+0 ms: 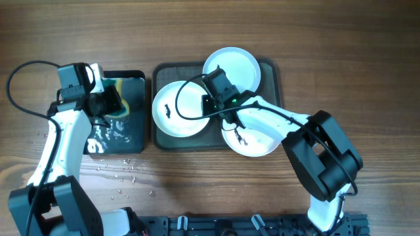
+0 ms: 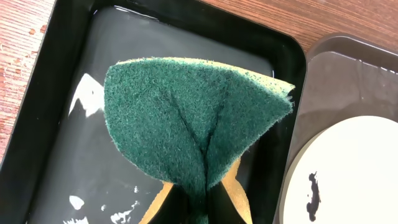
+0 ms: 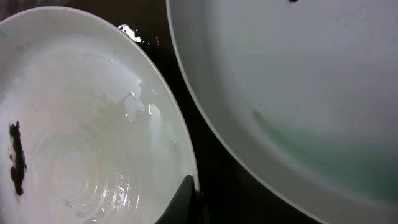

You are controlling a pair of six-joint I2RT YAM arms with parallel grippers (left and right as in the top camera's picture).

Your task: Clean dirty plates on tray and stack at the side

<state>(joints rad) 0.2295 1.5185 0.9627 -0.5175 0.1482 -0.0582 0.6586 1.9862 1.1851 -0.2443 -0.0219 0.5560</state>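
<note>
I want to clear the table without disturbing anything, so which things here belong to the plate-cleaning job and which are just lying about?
For the job: left white plate, aqua plate, right white plate, tray, sponge, black tray.

Lying about: water drops on the table, rack at the near edge.

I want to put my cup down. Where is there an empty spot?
Bare brown wooden table lies behind the dark grey-green rectangular tray and to its right. Crowded: three round shallow plates fill that tray, and water drops wet the near wood.
</note>
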